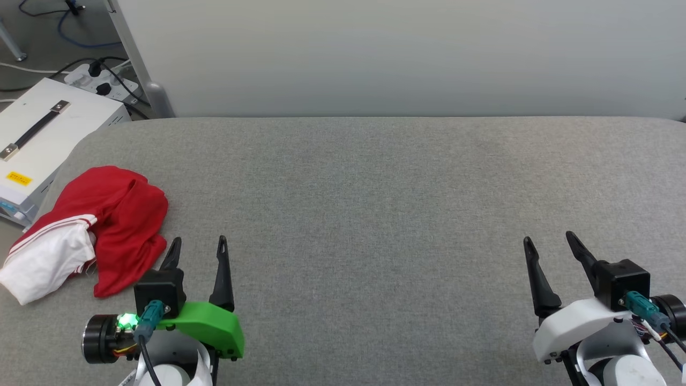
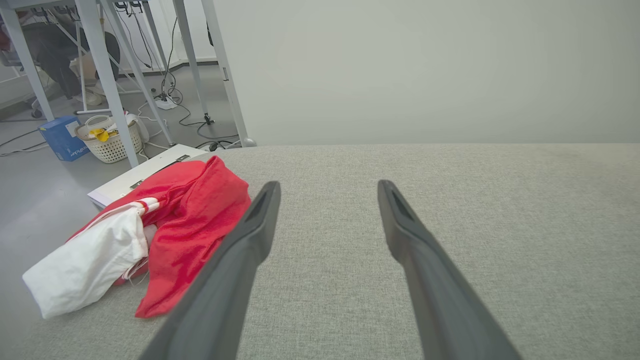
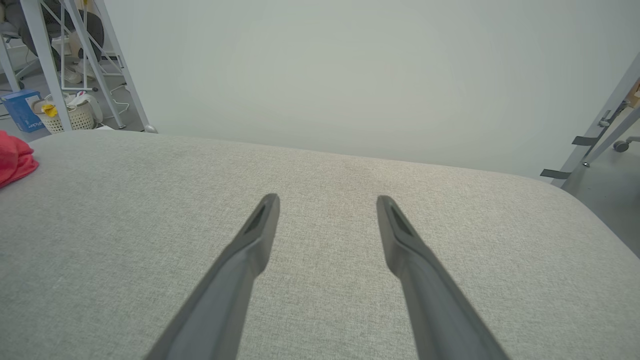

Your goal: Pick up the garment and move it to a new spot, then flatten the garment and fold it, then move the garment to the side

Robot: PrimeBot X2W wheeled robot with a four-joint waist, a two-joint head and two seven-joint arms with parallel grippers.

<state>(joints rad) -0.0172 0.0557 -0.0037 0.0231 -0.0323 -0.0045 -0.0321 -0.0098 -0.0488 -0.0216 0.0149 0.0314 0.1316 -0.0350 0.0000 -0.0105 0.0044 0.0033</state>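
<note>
The garment [image 1: 128,225] lies crumpled just left of your left jaws, the nearer pair; both pairs stand wide, empty.

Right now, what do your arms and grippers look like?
Each gripper has two long, dark, tapering fingers on a black block with a teal plug and black cable. The left gripper wears a green shell, and a small green light glows beside it; the right gripper has a white shell.

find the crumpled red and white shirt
Head view: the red and white shirt lies at the grey fabric table's left edge, just left of the left gripper.
</note>
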